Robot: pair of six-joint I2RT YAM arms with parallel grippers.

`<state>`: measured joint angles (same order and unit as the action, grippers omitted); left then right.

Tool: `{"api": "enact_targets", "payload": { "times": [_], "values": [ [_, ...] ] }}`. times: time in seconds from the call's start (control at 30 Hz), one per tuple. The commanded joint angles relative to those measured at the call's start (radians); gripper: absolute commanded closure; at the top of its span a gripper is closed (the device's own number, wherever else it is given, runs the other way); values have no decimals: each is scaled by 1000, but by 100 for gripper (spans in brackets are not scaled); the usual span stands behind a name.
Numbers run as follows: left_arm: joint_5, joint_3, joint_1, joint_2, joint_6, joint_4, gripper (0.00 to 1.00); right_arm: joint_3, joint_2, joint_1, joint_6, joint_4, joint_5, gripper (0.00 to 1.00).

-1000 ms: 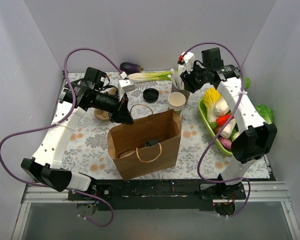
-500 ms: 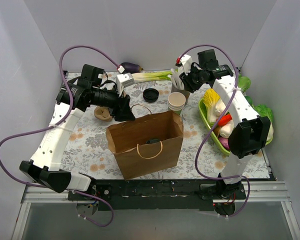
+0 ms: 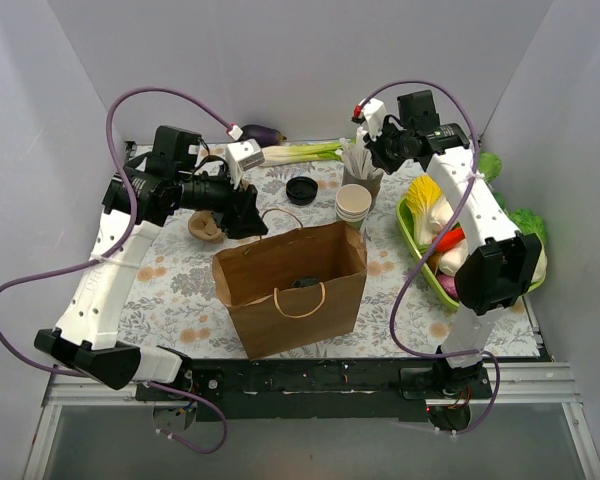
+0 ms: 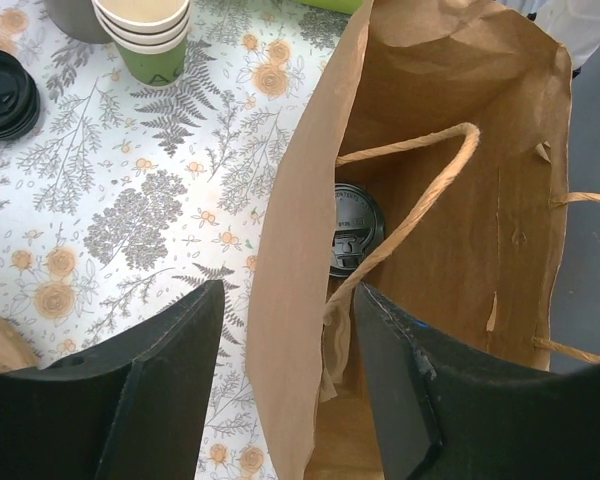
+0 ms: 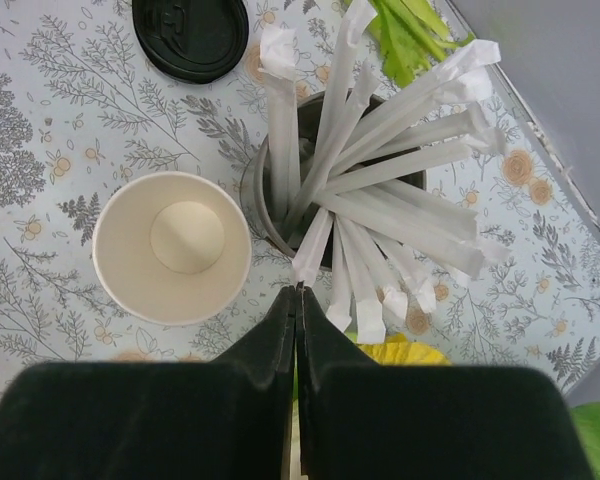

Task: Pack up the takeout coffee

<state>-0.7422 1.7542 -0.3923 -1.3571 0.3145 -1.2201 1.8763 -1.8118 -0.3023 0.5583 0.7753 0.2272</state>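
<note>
Inside the paper bag (image 4: pixel 450 100) on the desk (image 4: pixel 130 200) stands the takeout coffee (image 4: pixel 353 229), which we judge light, crushable and best held gently round its body, while our left tool (image 4: pixel 290 300) hangs spread over the bag's edge and our right tool (image 5: pixel 297 295) pinches a wrapped straw (image 5: pixel 315 245).

No word, number or brand name can be read in any view. Coffee cup (image 4: pixel 357 228), standing inside the paper bag (image 4: pixel 295 260): the black lid carries raised lettering around its centre, seen from the left wrist, but it is too small and low in contrast to make out. Loose black lid (image 5: pixel 190 35) on the tablecloth: embossed marks on the top face, likewise unreadable from the right wrist.
</note>
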Motion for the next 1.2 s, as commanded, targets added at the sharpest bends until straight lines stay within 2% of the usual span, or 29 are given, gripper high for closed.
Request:
{"api": "enact_targets", "payload": {
  "times": [0.0,0.33,0.5,0.93,1.17],
  "values": [
    [43,44,-3,50,0,11,45,63,100,5,-11,27,-5,99],
    [86,60,-2,56,11,42,43,119,244,5,-31,93,7,99],
    [132,85,-2,50,24,83,42,210,331,6,-58,137,69,99],
    [257,126,0,-10,66,151,40,227,658,6,-142,185,195,99],
    [290,116,1,-30,63,148,40,239,766,11,-198,211,271,99]
  ]
}}
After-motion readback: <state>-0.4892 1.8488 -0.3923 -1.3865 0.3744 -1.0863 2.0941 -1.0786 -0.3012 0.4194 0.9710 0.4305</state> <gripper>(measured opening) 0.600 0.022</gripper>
